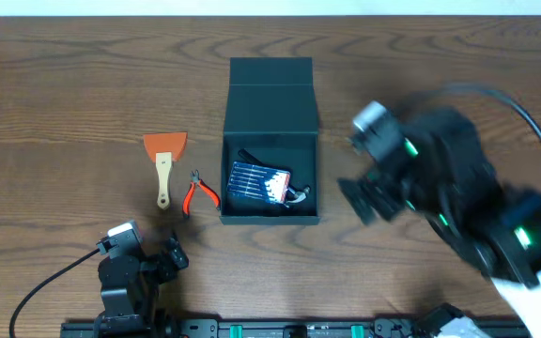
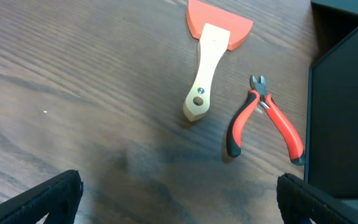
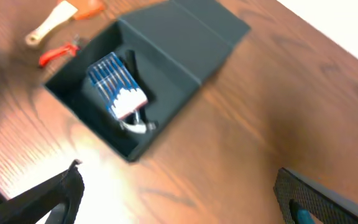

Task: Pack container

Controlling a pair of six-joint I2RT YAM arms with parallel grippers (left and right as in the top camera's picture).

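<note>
Matte black square container (image 1: 270, 218), flap lid (image 1: 270, 94) open, sits mid-table. Red-handled cutters (image 1: 198, 192) and orange-bladed wooden-handled scraper (image 1: 163, 169) lie outside its left wall, long axes running away from the robot, ahead of the nearer left gripper (image 2: 179, 198), whose fingers are spread and empty. The right gripper (image 3: 182, 198), likewise spread and empty, hangs right of the container; no writing legible, blue packet (image 1: 259, 183) inside included.

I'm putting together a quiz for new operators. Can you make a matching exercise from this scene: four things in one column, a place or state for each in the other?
Things:
1. scraper
2. pliers
3. blue packet
4. box

Place or state:
A. inside the box
B. farthest left
C. lid flipped open
D. between the scraper and the box

Pairs: 1-B, 2-D, 3-A, 4-C
</note>
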